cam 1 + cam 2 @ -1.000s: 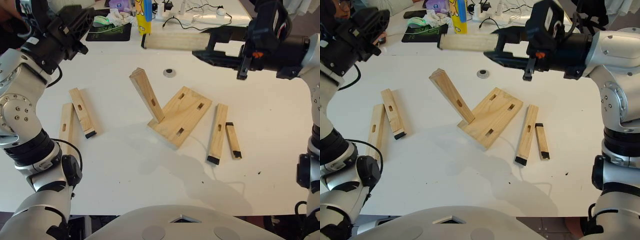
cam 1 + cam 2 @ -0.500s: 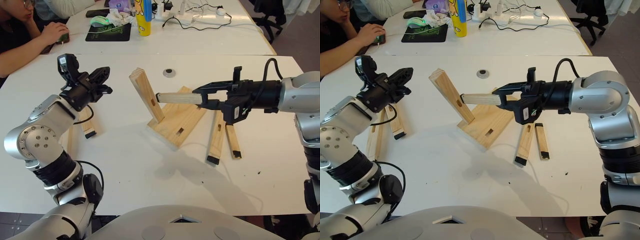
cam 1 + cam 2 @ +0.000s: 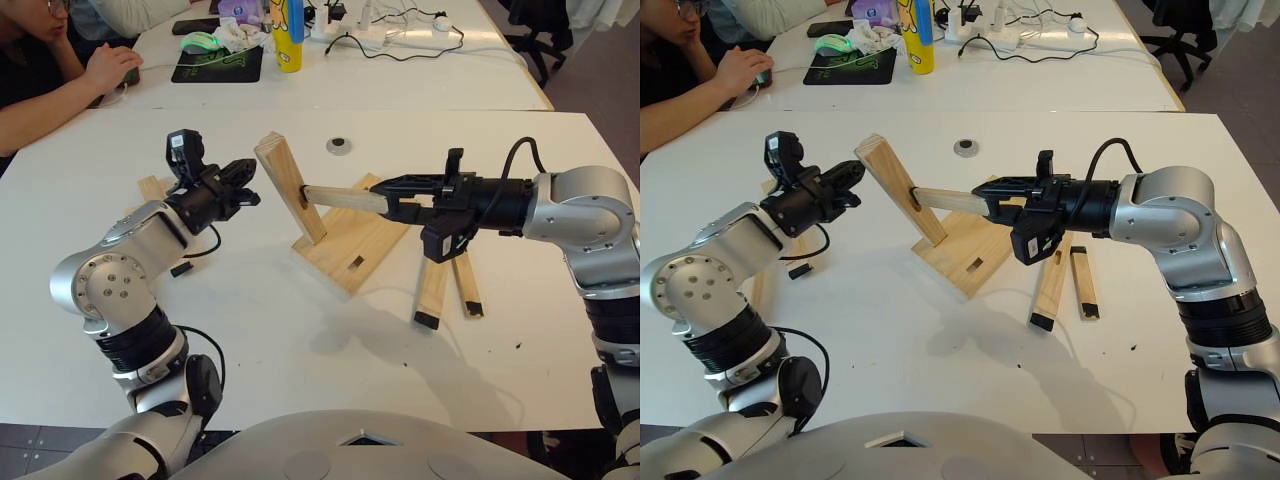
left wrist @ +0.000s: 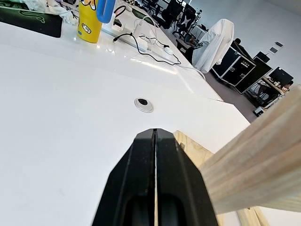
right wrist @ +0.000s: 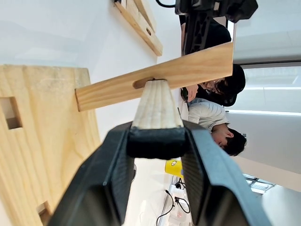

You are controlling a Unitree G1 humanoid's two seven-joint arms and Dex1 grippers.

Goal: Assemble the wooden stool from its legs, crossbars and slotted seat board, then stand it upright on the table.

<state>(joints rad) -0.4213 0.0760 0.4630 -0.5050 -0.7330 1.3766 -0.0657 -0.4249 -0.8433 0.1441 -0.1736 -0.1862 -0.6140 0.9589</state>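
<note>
My right pincer is clenched on a crossbar held above the seat board. The bar's tip meets the slot of the tilted leg, which stands on that board's left edge. My left pincer, fingers pressed together, sits left of the board, just beside the leg's top.

The left arm is made of big, round, silver-grey shells with black rings between them. One round cap has tiny dark screws in a ring. A thin black cable loops beside it. The left gripper is black, with a little box on top that has a white label. The right arm is silver-grey too, with a black front part and a black wire that curves over it. The right gripper is black, and its fingers are thick and smooth. A white sticker sits under it.
</note>
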